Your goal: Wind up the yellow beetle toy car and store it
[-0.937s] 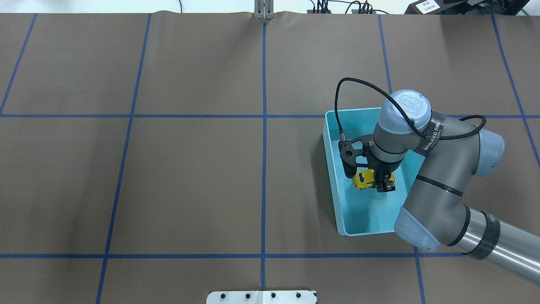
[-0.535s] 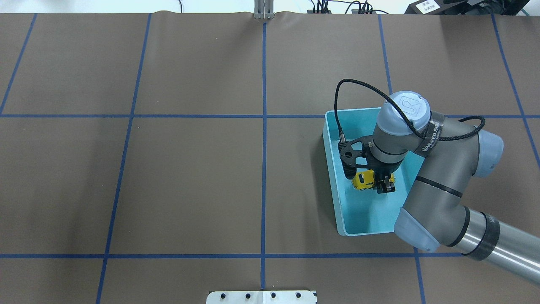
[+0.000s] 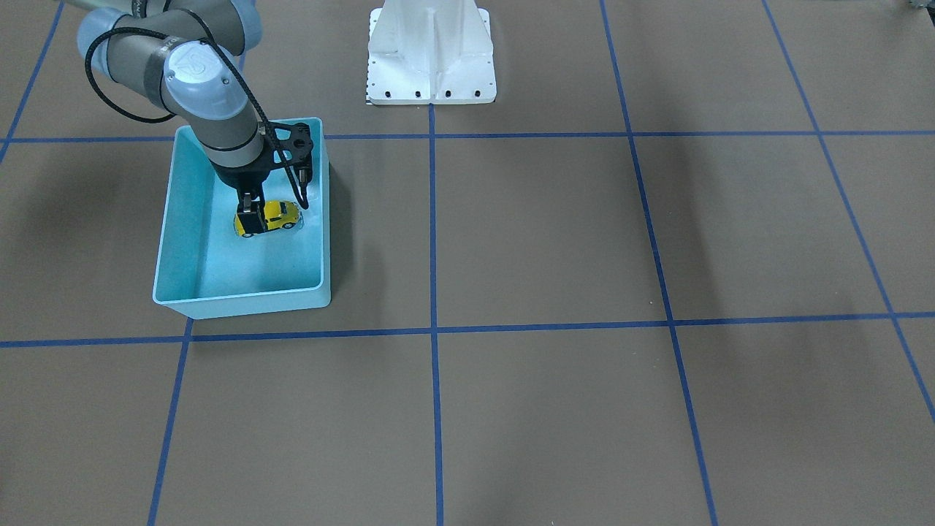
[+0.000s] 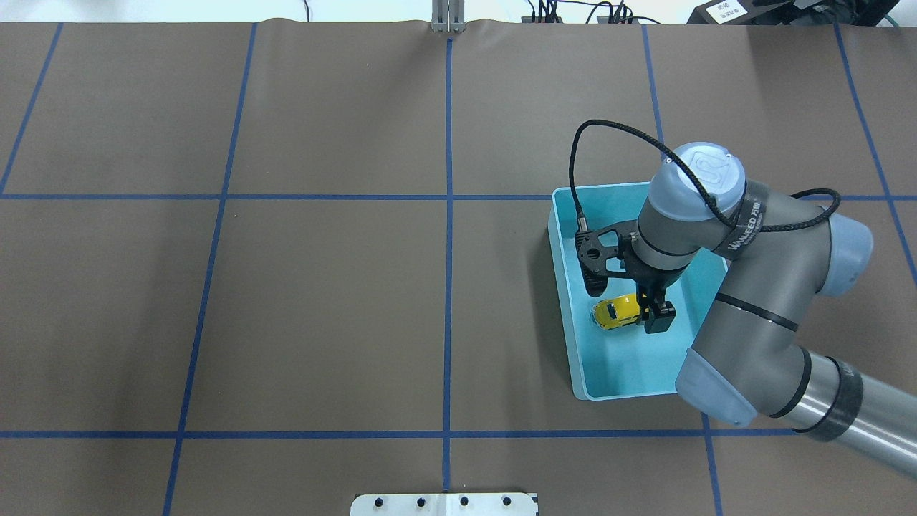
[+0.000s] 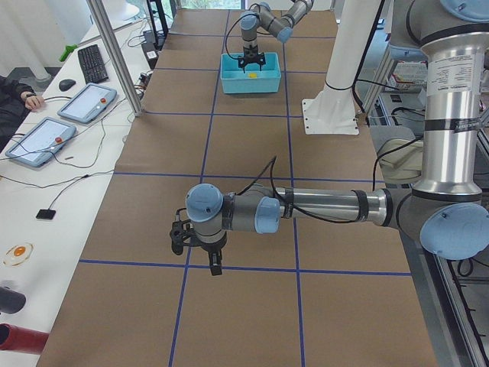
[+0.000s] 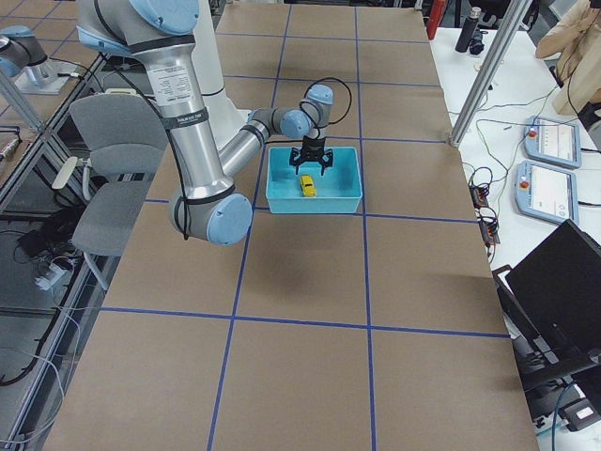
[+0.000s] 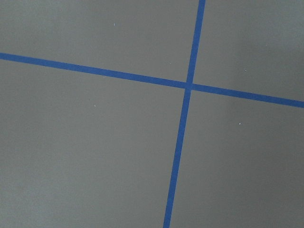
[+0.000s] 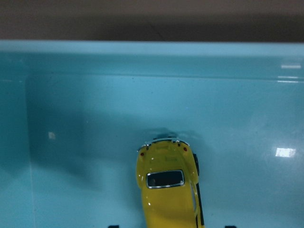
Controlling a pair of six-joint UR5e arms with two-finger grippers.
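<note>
The yellow beetle toy car [image 4: 615, 312] rests on its wheels on the floor of the light-blue bin [image 4: 564, 287], near the bin's middle. My right gripper [image 6: 312, 171] hangs just above the car, open, with its fingers spread wide and nothing between them. The right wrist view looks straight down on the car [image 8: 168, 190], which lies free of the fingers. My left gripper [image 5: 215, 266] shows only in the exterior left view, low over the bare table; I cannot tell whether it is open or shut.
Blue tape lines [image 4: 448, 215] divide the brown table cover into squares. The robot's white base [image 3: 431, 51] stands at the table's edge. The bin's walls [image 3: 241, 298] enclose the car on all sides.
The right gripper has let go of the car and lifted a little. The car, held tilted before, now lies level on the bin floor.
</note>
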